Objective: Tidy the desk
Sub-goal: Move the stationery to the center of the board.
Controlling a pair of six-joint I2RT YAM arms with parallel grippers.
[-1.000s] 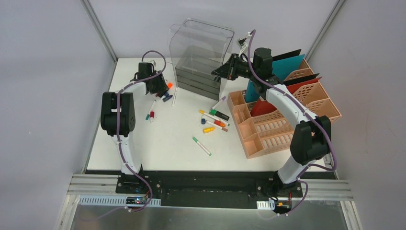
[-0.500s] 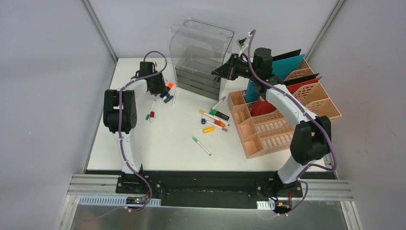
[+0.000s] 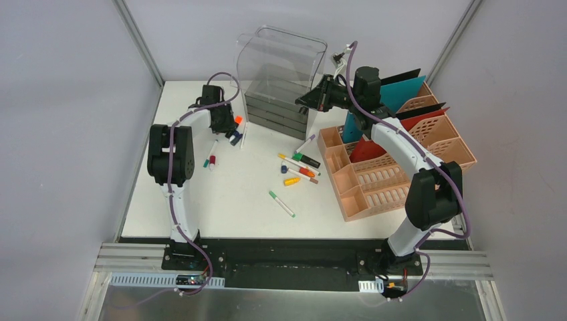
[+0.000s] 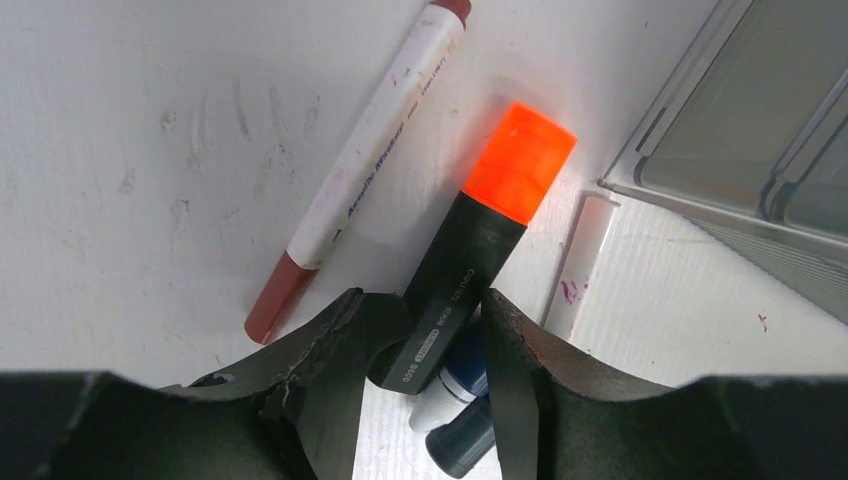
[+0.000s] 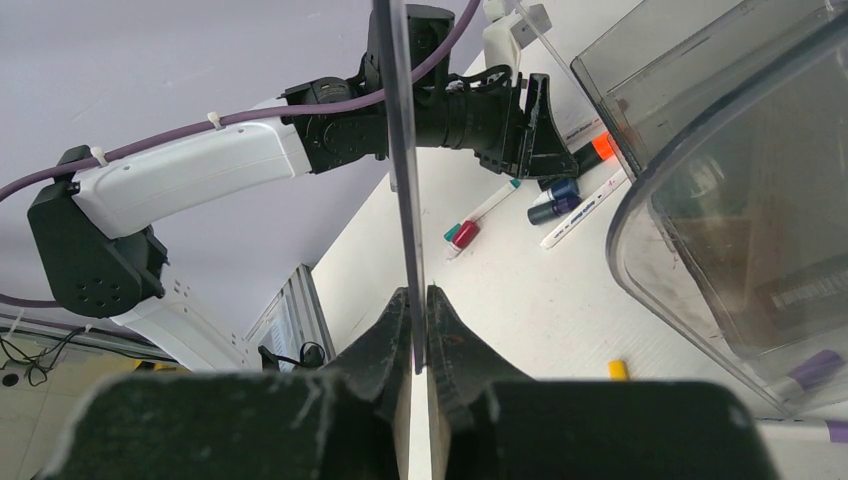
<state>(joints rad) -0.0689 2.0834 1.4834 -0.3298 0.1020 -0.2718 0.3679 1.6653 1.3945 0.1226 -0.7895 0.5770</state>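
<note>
Now, compared with a second ago your left arm has edged only slightly toward the drawer box (image 3: 281, 73), and the left end effector (image 4: 435, 320) is still low over the cluster of pens beside it. Its jaws stand part-way spread on either side of the black marker (image 4: 455, 280). Both fingers sit close against the barrel, but you cannot tell whether they press yet. The marker lies flat on the table (image 3: 227, 194), which runs beneath and out ahead of the fingers. Your right end effector (image 5: 412, 300) has not moved; its fingers are pressed together on the clear panel (image 5: 400, 150), a thin, rigid transparent sheet standing upright. Judgement: this reads as the start of a pick, one loose pen on its way to storage, with many pens left to clear. Materials: the marker has a chunky matte black barrel with small print, and its fluorescent orange cap points away from the fingers. Just left of the end effector lies a white marker (image 4: 375, 140), a slim, scuffed cylinder with dark red ends. To the right lies a thin white pen (image 4: 580, 260) smudged with purple, and under the right finger are two glossy blue caps (image 4: 465, 400). Ahead and to the right is the box's smoky grey plastic. The tabletop is white, matte and scratched.
</note>
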